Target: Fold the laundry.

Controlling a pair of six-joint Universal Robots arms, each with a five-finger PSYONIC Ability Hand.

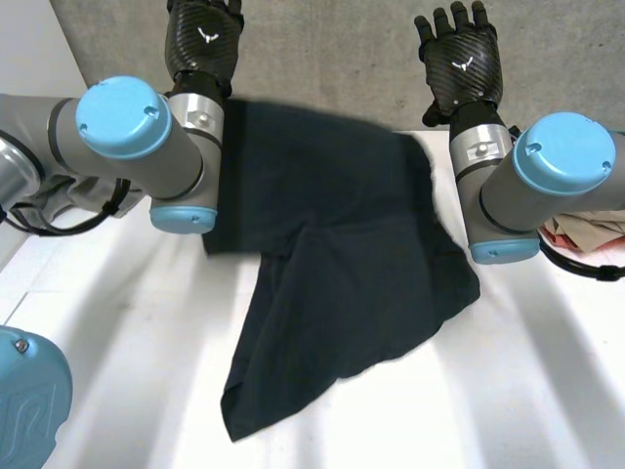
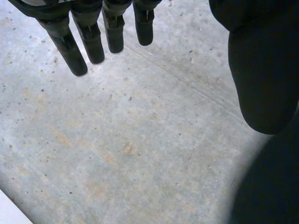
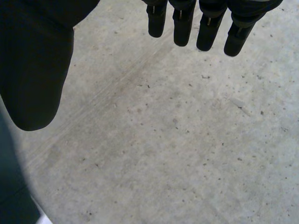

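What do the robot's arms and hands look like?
The left arm and right arm are thick grey tubes with round light-blue caps. The left hand and right hand are black with a woven pattern, a small white mark and a silver wrist ring.

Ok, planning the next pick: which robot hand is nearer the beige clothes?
Right. The right robot hand is past the beige clothes, on their side of the table; the left robot hand is across the dark cloth.

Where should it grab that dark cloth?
Probably the dark cloth at its far edge, a hand near each end, coming from beyond the table, where the left hand and right hand hover open. That edge is up in the air; the near end tapers to a point.
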